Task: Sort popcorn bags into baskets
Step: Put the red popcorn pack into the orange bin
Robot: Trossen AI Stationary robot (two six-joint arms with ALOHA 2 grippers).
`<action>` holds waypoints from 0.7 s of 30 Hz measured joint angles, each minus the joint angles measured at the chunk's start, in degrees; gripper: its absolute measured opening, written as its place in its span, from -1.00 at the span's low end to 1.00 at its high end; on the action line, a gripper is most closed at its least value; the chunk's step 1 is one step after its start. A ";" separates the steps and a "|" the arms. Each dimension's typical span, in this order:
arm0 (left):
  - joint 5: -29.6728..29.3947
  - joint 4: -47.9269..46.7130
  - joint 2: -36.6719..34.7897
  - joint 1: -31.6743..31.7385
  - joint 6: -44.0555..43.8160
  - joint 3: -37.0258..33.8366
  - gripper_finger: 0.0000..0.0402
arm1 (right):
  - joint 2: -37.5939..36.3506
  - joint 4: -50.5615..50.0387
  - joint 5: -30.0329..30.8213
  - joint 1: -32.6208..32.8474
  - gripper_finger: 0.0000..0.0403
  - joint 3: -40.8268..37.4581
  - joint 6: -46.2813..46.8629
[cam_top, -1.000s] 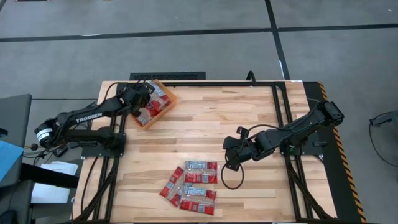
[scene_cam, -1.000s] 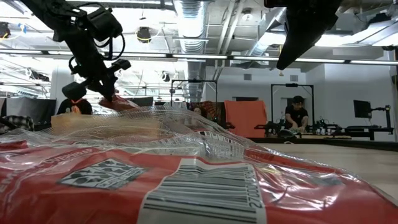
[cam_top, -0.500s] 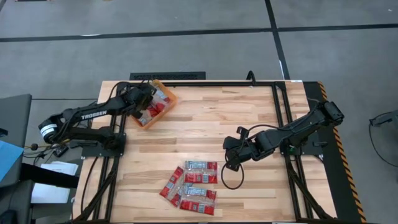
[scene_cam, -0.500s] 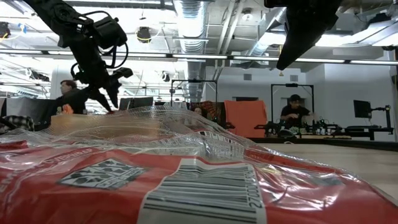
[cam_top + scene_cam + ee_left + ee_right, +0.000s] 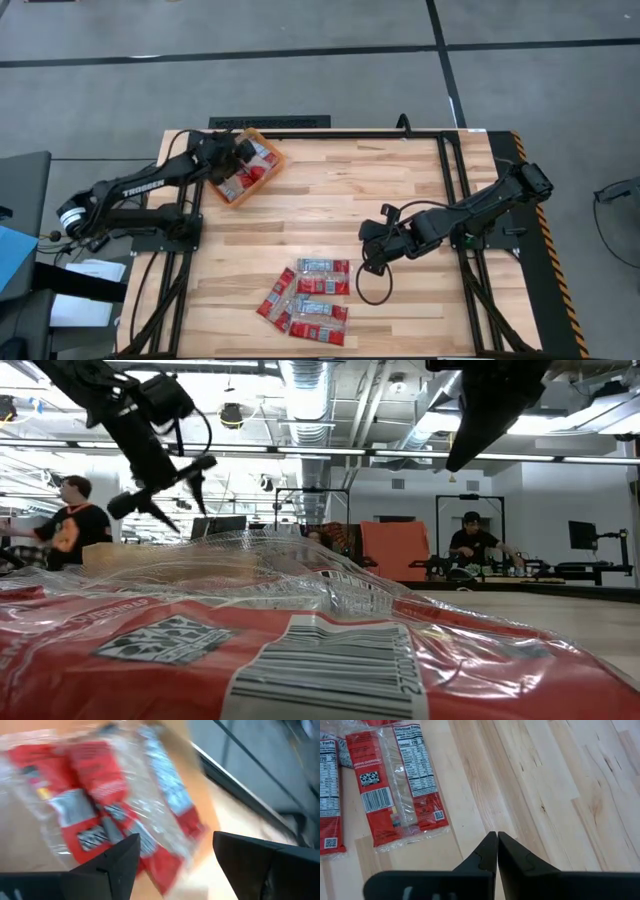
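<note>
The orange basket (image 5: 279,159) stands at the table's far left with several red popcorn bags (image 5: 246,172) lying in it. My left gripper (image 5: 237,152) hangs open just above it, its fingers spread over the bags (image 5: 90,795) and holding nothing. Several more popcorn bags (image 5: 305,296) lie flat on the wood near the front edge. My right gripper (image 5: 369,264) is shut, hovering over bare wood just right of that group, with the nearest bag (image 5: 395,790) beside its fingertips (image 5: 496,837).
A black cable loop (image 5: 372,288) hangs from the right gripper. Black frame rails (image 5: 450,200) run along the table's right and far sides. One bag (image 5: 300,650) fills the low view's foreground. People (image 5: 70,520) are in the room beyond.
My left gripper has opened above the basket. The red bag that hung from its fingers a second ago no longer hangs there. The gripper has also tipped a little. My right arm has kept still.
</note>
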 joint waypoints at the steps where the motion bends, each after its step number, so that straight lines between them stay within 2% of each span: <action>1: 1.47 -0.02 -1.04 -0.21 2.54 0.24 0.18 | 0.00 0.00 -0.06 0.00 -0.83 0.00 0.02; 4: 4.82 1.14 -3.65 -1.68 9.27 0.47 0.18 | 0.00 0.00 -0.40 -0.02 -0.84 0.00 0.00; 9: 4.71 0.57 -3.18 -3.69 11.13 0.49 0.10 | 0.00 0.00 -0.36 -0.07 -0.82 0.00 0.00; 21: 1.53 1.82 8.00 -4.84 15.07 0.47 -0.78 | 0.00 0.02 -0.35 -0.17 -0.83 0.00 0.87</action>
